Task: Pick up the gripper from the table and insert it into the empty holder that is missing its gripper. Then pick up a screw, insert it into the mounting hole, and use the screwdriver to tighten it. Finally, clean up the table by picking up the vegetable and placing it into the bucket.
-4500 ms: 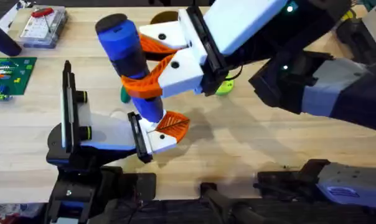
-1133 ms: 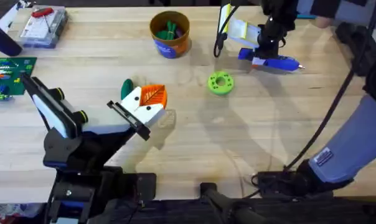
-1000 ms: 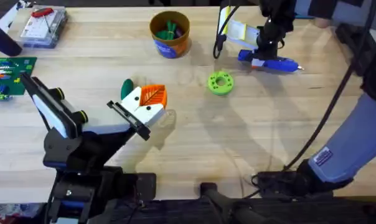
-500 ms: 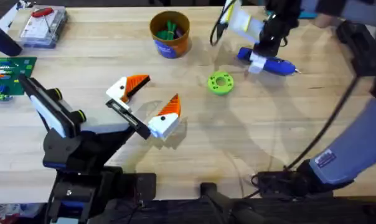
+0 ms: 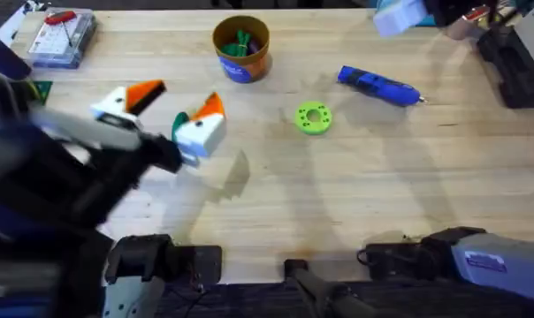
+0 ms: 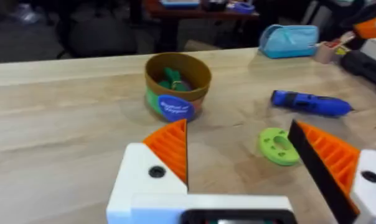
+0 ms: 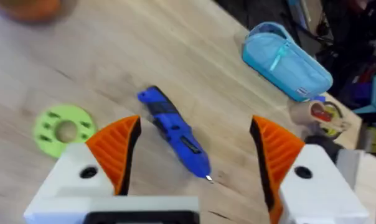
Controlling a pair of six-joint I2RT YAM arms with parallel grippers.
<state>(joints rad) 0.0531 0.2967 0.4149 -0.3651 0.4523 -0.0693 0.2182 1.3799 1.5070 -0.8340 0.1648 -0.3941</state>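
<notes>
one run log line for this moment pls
left claw: open, empty | right claw: open, above screwdriver | screwdriver: on table | bucket: green pieces inside | ring: on table

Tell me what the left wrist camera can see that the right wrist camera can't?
The left wrist view has the bucket with green pieces inside it, plus the open left gripper at the edge of the picture. The right wrist view has a light-blue pouch lying on the table, a small cup beside it, and the open right gripper. Both views have the screwdriver lying on the wooden table and the lime-green ring near it.
</notes>
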